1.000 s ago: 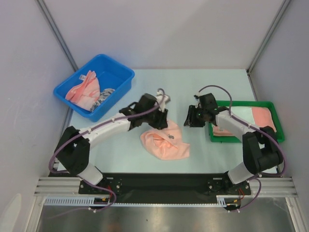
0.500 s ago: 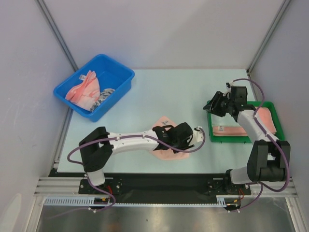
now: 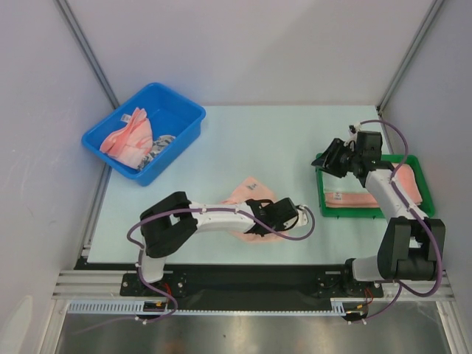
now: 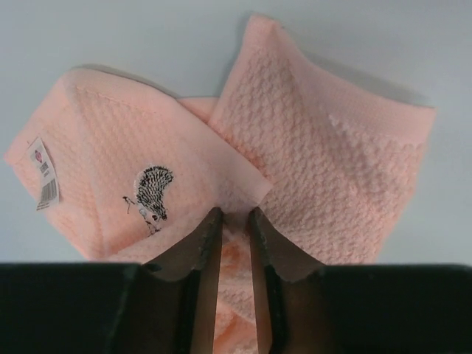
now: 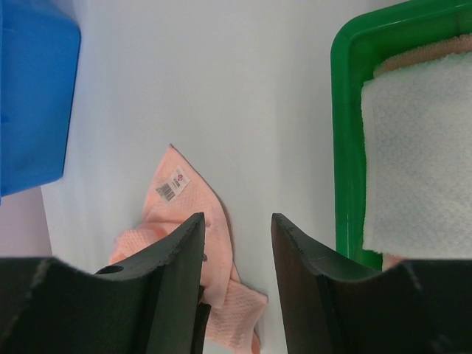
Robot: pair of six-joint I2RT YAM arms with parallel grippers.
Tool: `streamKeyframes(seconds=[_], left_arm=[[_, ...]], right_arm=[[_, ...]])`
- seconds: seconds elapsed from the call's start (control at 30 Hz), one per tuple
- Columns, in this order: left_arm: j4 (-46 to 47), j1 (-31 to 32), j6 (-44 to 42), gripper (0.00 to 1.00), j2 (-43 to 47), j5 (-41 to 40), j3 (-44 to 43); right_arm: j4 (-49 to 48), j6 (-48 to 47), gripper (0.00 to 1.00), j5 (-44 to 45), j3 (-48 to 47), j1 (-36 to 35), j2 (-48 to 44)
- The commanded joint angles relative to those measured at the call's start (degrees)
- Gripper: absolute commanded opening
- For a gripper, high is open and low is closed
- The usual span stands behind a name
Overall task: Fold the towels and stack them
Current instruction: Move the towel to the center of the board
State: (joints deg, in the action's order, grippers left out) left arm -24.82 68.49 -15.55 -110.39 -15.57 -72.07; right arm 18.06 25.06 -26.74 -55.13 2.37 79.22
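A crumpled salmon-pink towel [image 3: 245, 195] with a hedgehog motif [image 4: 151, 192] and a paper tag [image 4: 44, 173] lies near the table's front middle. My left gripper [image 3: 259, 221] is down on its near side, and its jaws [image 4: 234, 215] have closed to a narrow gap with a fold of that towel [image 4: 332, 169] between them. My right gripper [image 3: 330, 158] hovers open and empty above the table beside the green tray's left edge; in its own view it [image 5: 237, 221] looks down on the pink towel [image 5: 184, 199]. Folded towels, a pale one [image 5: 417, 162] over pink, lie in the tray.
The green tray [image 3: 413, 158] stands at the right, with another folded pink towel [image 3: 409, 181] in it. A blue bin [image 3: 184, 110] at the back left holds more loose towels [image 3: 129, 136]. Walls close in the table on three sides.
My left arm swung from the table's middle to the towel's near side, dropped onto it and narrowed its jaws on a fold. My right arm withdrew to the tray's left edge.
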Motion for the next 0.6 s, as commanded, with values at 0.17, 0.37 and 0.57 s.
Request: streamKeyframes(seconds=[0.17, 0.37, 0.57], left_arm=[[2.9, -0.1, 0.9, 0.05, 4.6, -4.5, -4.0], [4.7, -5.5, 6.8, 0.06, 11.4, 3.0, -1.8], [7.6, -13.7, 11.9, 0.15, 16.8, 13.4, 2.6]], right_arm=[[-0.8, -1.0, 0.48, -1.5, -0.4, 0.1, -2.1], [-0.3, -2.2, 0.55, -1.5, -0.9, -2.0, -1.5], [-1.6, -2.6, 0.62, -0.8, -1.7, -8.5, 2.8]])
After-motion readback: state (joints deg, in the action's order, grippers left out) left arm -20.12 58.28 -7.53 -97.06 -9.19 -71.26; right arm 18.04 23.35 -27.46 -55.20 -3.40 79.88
